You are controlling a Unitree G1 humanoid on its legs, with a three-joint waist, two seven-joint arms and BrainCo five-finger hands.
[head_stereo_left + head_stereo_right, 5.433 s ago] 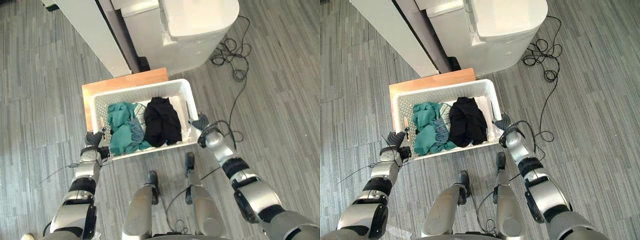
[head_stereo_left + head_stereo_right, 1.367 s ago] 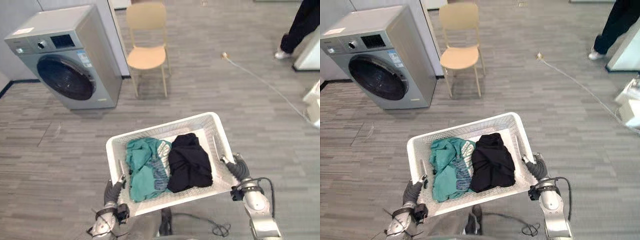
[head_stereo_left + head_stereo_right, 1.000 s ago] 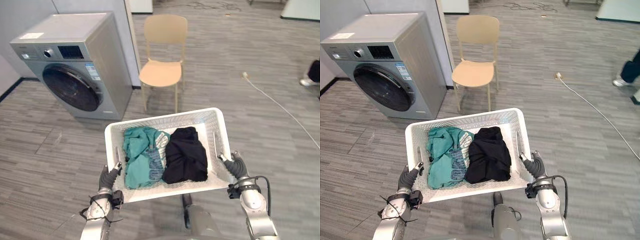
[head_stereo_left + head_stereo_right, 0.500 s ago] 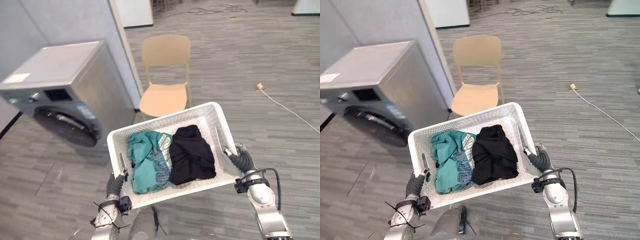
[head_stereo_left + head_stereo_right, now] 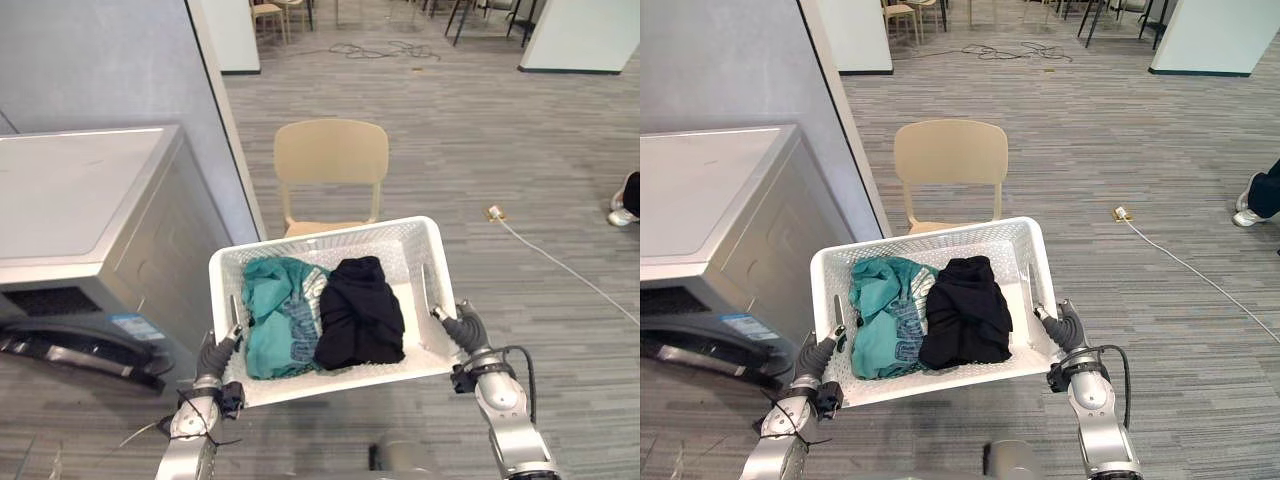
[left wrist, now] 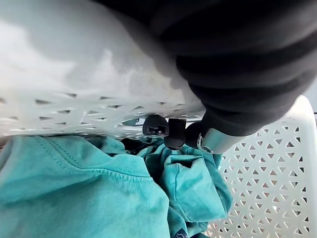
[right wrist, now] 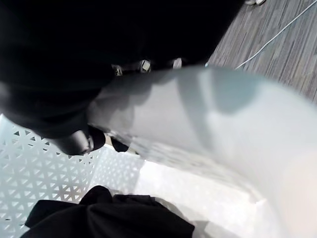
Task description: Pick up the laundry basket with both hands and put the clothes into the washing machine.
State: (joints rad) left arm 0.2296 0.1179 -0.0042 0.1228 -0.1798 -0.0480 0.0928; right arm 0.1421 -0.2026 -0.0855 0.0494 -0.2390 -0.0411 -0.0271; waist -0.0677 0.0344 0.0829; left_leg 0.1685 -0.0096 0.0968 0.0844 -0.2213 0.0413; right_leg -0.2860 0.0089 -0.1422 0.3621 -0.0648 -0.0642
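With left robot hand (image 5: 214, 358) and right robot hand (image 5: 463, 329) curled round laundry basket (image 5: 320, 232) ends, keep it level nearing washing machine (image 5: 85, 225).

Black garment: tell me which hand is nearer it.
Right. The right hand grips the basket beside the black garment; the left hand grips its far end, past the teal garment.
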